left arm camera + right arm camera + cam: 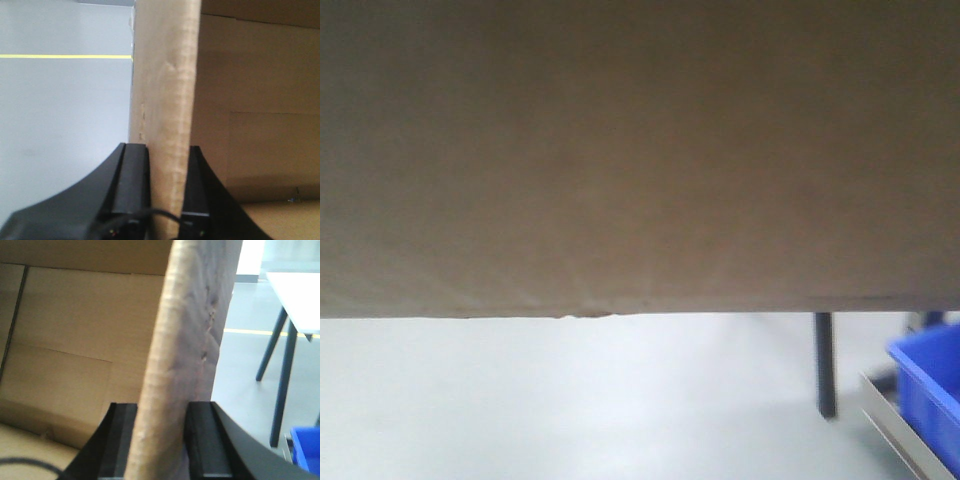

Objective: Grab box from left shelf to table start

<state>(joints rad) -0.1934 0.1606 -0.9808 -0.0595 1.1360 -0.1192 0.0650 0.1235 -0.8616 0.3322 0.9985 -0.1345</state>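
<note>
box (640, 150) hangs in the air right at the front cam, floor (570, 400) below it. our left fingers (134, 180) pinch one side wall tight, right fingers (200, 440) the other. we'd say move both sides together, level and slow, so the cardboard doesn't slip or tear.

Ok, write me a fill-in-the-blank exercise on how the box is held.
In the front view the box fills the ____ part.
The left gripper and the right gripper each clamp a box wall, one finger inside, one ____.
The bin at lower right is ____.
The floor line in the left wrist view is ____.
Missing: upper; outside; blue; yellow.
</note>
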